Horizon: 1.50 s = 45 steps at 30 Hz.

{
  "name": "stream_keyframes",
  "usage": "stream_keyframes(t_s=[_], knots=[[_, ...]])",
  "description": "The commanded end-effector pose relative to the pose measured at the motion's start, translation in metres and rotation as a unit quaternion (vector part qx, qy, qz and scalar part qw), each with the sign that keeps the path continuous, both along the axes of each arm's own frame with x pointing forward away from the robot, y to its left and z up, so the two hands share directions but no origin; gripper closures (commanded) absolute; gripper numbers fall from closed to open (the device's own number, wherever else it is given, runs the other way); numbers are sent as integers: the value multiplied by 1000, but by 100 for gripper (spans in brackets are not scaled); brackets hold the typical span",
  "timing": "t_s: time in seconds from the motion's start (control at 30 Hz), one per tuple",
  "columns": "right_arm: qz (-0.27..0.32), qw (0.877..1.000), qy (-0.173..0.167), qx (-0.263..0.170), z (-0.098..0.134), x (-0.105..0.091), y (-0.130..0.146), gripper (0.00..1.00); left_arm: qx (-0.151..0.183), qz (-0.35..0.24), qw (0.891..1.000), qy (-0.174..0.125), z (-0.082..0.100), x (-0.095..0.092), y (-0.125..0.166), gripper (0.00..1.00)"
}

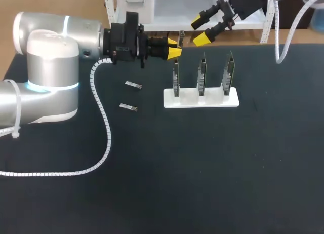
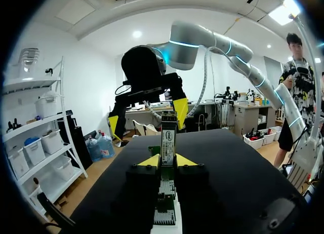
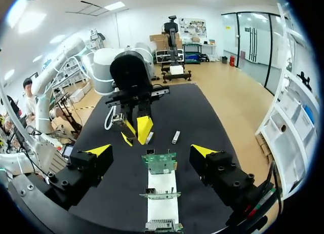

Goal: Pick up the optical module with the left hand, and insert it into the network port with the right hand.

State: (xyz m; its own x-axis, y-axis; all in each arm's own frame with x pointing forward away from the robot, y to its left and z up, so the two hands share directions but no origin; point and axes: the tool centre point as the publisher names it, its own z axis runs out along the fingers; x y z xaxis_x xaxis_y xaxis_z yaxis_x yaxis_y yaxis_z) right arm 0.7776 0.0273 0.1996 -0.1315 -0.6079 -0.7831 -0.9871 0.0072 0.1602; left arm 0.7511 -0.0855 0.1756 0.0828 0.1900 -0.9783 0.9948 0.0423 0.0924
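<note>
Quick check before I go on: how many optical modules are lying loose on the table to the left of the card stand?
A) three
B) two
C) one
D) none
B: one optical module and a second one lie apart on the table, left of the card stand.

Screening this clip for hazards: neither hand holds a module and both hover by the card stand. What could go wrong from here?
The left hand sits right beside the end card on the white stand; swinging away could clip it. The right hand hangs open close by, so the arms might collide. The two optical modules lie small and flat on the table; a pinch may slip.
</note>
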Motion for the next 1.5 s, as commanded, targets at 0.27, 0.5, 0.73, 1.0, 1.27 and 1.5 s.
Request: stream_keyframes(t_s=[0.27,0.5,0.73,1.0,1.27,1.5], knots=[[-3,1000,-3,-1,1,-3,1,0,-1,-1,1000,-1,-1,1,0,100],[-3,1000,-3,-1,1,-3,1,0,-1,-1,1000,-1,-1,1,0,100],[-3,1000,-3,-1,1,-3,1,0,-1,-1,1000,-1,-1,1,0,100],[38,999,-20,-11,4,0,15,0,-1,-1,1000,-1,-1,1,0,100],[76,996,-45,-24,23,-3,29,0,-1,-1,1000,-1,-1,1,0,100],[101,993,-57,-27,21,1,43,0,-1,-1,1000,-1,-1,1,0,100]])
